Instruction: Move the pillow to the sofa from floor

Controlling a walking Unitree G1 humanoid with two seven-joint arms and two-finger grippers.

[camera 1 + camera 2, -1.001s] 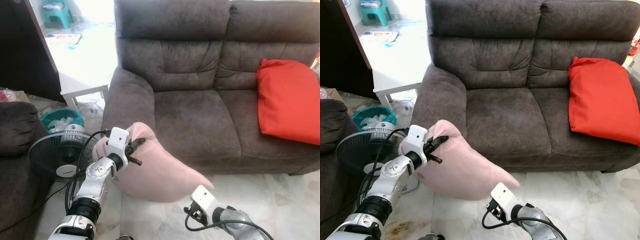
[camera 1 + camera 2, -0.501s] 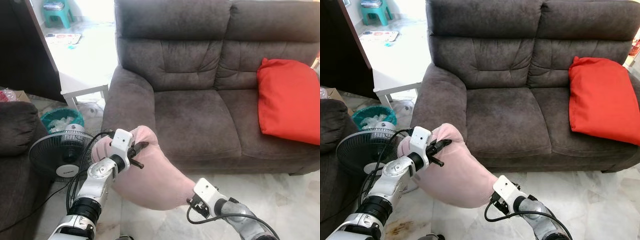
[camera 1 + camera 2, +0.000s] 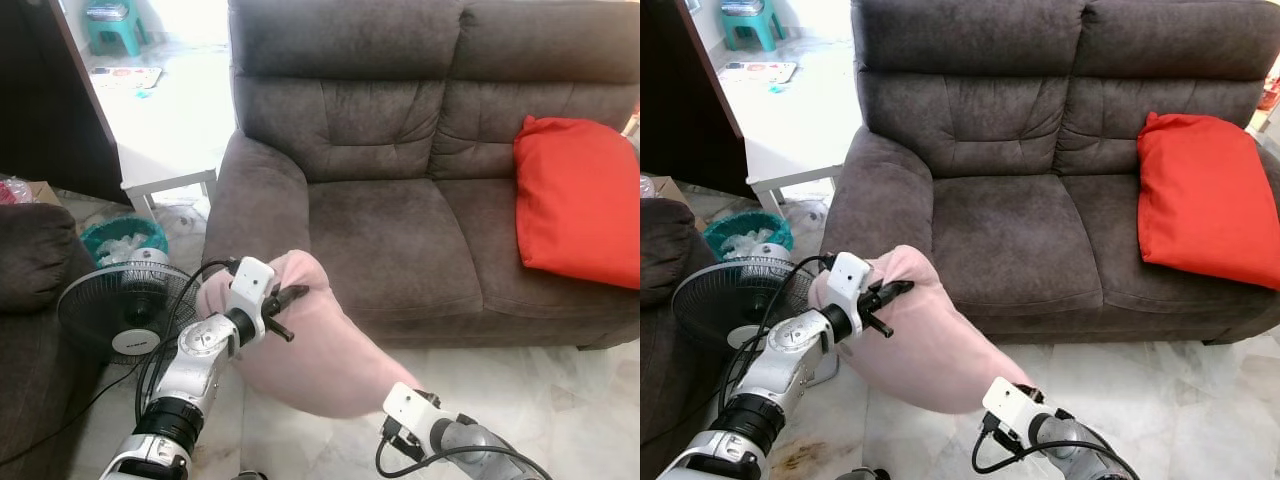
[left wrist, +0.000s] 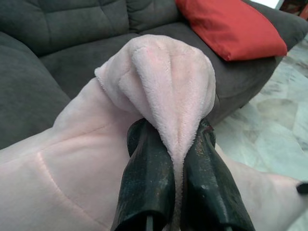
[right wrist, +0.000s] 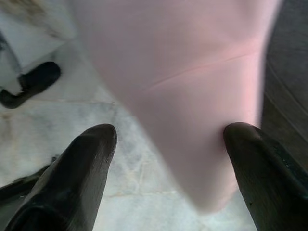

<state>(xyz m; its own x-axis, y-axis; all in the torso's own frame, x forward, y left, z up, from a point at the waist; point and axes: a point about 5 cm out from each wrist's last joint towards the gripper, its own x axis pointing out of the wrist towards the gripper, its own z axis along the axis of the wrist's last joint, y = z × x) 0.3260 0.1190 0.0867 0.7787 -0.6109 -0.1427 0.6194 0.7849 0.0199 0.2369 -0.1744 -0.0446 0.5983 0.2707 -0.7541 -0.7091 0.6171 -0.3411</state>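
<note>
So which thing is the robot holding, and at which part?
The left gripper pinches a bunched upper corner of the pink pillow. The right gripper is open around the pillow's lower end, holding nothing.

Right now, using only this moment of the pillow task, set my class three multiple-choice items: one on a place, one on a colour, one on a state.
1. Where does the red cushion lie?
A. On the floor by the fan
B. On the sofa's seat at the robot's right
C. On the sofa's left armrest

2. What colour is the pillow being carried?
A. Pale pink
B. Grey
C. Green

3. How does the left gripper stand?
A. Open, clear of the pillow
B. Shut on a fold of the pillow
C. Resting on the fan

Key: 1 B, the cushion leans at the right end of the sofa. 2 A, the plush fabric is pale pink in every view. 3 B, the left wrist view shows both fingers pinching a pink fold between them.
</note>
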